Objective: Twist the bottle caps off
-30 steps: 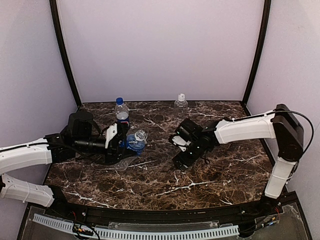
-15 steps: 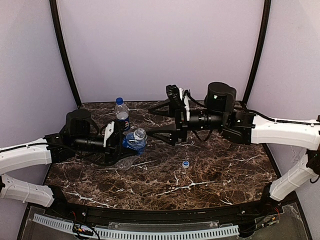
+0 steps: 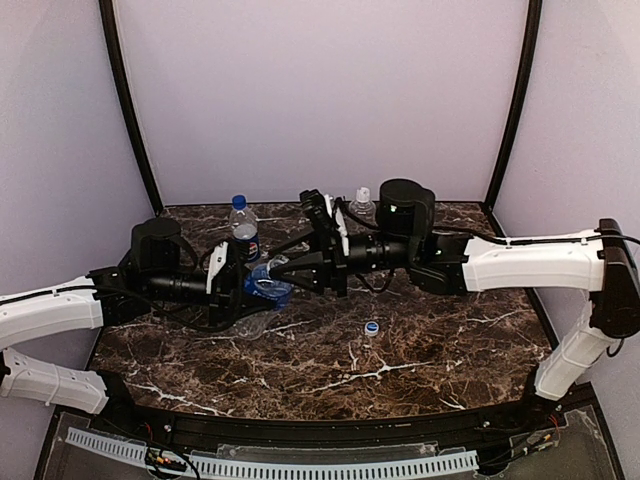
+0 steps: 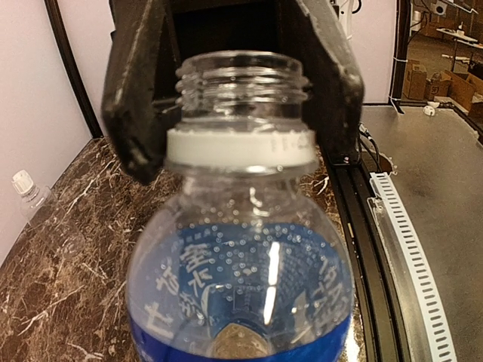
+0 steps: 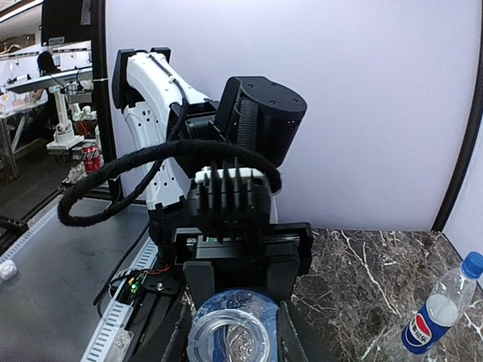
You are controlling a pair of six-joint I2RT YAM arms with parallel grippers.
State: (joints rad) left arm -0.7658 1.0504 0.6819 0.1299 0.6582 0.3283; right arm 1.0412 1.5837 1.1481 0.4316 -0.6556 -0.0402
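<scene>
The left gripper (image 3: 243,286) is clenched on the water bottle (image 4: 241,286). The right gripper (image 5: 233,338) flanks its bare neck, grip unclear. The cap (image 3: 371,327) lies on the desk (image 3: 450,350) at the bottle's 4 o'clock, so squeezing capless threads may wrench the bottle free.

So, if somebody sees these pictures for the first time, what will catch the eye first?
First, the two arms meeting over the table: the left tool holds the water bottle tilted, its mouth open, and the right tool straddles its neck. Next, one small blue-and-white cap lies alone on the marble in front. Behind, the Pepsi bottle and the unlabelled bottle stand capped.
</scene>
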